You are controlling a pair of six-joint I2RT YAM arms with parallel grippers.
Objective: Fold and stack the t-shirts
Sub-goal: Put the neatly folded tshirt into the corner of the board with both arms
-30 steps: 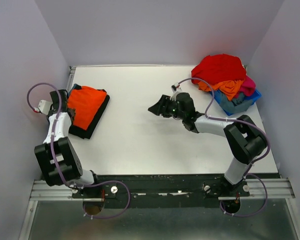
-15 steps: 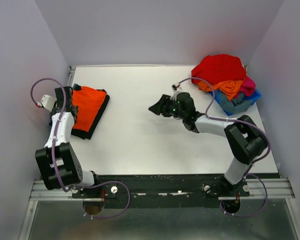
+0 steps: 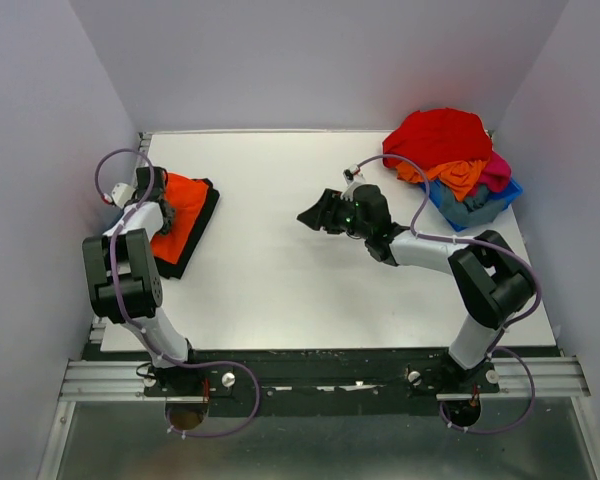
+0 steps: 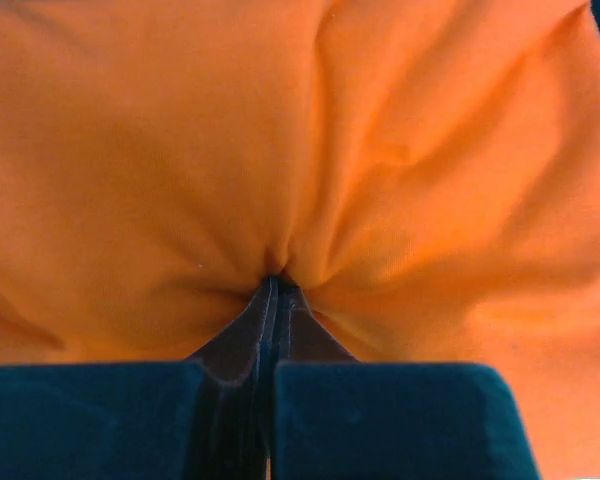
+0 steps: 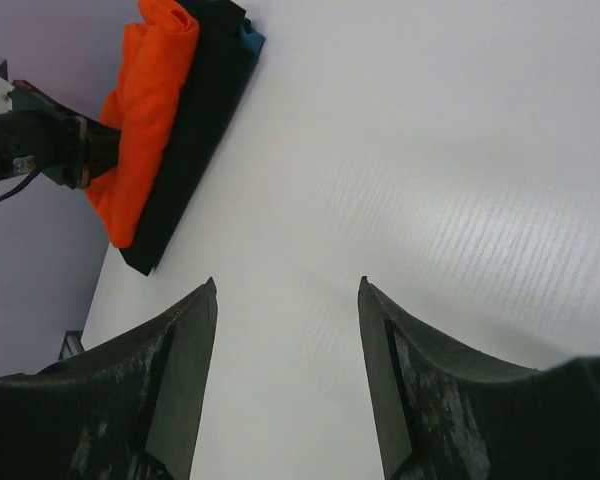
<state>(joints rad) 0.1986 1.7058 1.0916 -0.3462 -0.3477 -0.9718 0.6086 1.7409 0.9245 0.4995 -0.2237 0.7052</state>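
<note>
The orange t-shirt (image 4: 400, 150) filling the left wrist view is soft, matt knit cloth, finely creased where it gathers at lower centre. The pads (image 4: 90, 420) along the bottom edge look like dull dark-teal rubber or plastic, but they are too blurred to be sure. In the right wrist view the fingers (image 5: 175, 400) are matt black plastic, scuffed grey. The table (image 5: 430, 150) is smooth white with a faint ribbed sheen. At upper left, the black shirt (image 5: 195, 110) is flat matt cloth.

A white tabletop (image 3: 280, 280) sits enclosed by plain pale lilac walls (image 3: 280, 60), a metal rail (image 3: 540, 378) along its near edge.
</note>
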